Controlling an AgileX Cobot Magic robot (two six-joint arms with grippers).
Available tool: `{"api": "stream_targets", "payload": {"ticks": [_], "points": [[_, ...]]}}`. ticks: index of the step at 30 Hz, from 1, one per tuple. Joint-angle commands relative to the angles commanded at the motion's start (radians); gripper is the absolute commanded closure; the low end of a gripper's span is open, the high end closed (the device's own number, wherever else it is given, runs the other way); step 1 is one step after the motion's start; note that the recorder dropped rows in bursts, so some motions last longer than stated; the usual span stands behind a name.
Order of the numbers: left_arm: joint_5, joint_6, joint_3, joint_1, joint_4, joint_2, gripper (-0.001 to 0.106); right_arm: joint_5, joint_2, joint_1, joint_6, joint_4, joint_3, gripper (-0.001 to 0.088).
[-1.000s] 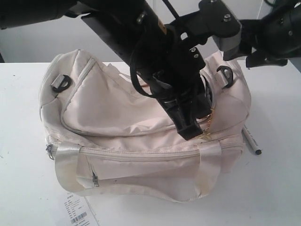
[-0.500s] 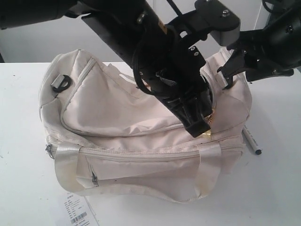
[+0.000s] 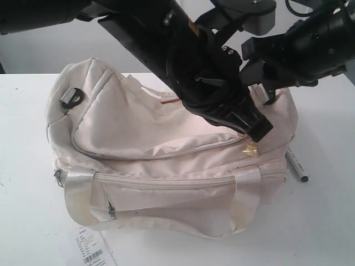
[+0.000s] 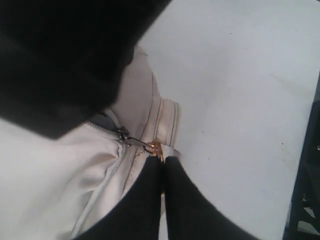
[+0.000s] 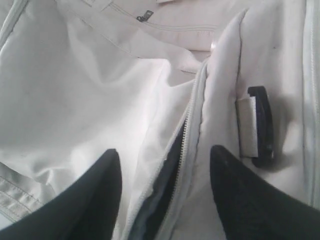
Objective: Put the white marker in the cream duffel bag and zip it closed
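Observation:
The cream duffel bag [image 3: 138,127] lies on the white table, its curved top flap drawn down nearly to its right end. My left gripper [image 3: 259,132] reaches across to that end and is shut on the gold zip pull [image 4: 155,147], pinched at its fingertips [image 4: 162,161]; a gold charm [image 3: 250,149] dangles below. My right gripper [image 3: 269,91] hovers over the bag's right end, open [image 5: 164,151], its fingers astride a short dark gap in the zip [image 5: 175,165] and holding nothing. The white marker [image 3: 295,164] lies on the table just right of the bag, outside it.
A white barcoded paper tag [image 3: 91,250] lies at the table's front edge below the bag. A dark buckle on webbing [image 5: 260,125] sits beside my right fingers. Another buckle [image 3: 72,98] is at the bag's left end. Both black arms cross above the bag.
My left gripper has stayed in place. My right gripper has shifted left over the bag's right end.

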Motion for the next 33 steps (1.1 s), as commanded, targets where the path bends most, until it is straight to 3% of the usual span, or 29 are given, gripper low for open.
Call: {"api": "stream_targets", "payload": {"ticks": [11,19,27,29,33], "points": [[-0.019,-0.018,0.000,0.000,0.000,0.000,0.105,-0.036,0.079,0.000,0.038,0.002,0.000,0.0354],[-0.022,-0.018,0.000,0.000,0.000,0.000,0.105,-0.094,0.098,0.034,0.038,0.004,0.000,0.0344],[-0.024,-0.018,0.000,0.000,0.000,0.000,0.105,-0.065,0.154,0.034,0.068,0.000,0.000,0.0365],[-0.024,-0.018,0.000,0.000,0.000,0.000,0.105,-0.074,0.158,0.034,0.077,0.000,0.000,0.0454],[-0.024,-0.014,0.000,0.000,0.002,0.000,0.105,-0.098,0.158,0.034,0.094,0.000,0.000,0.0860]]}}
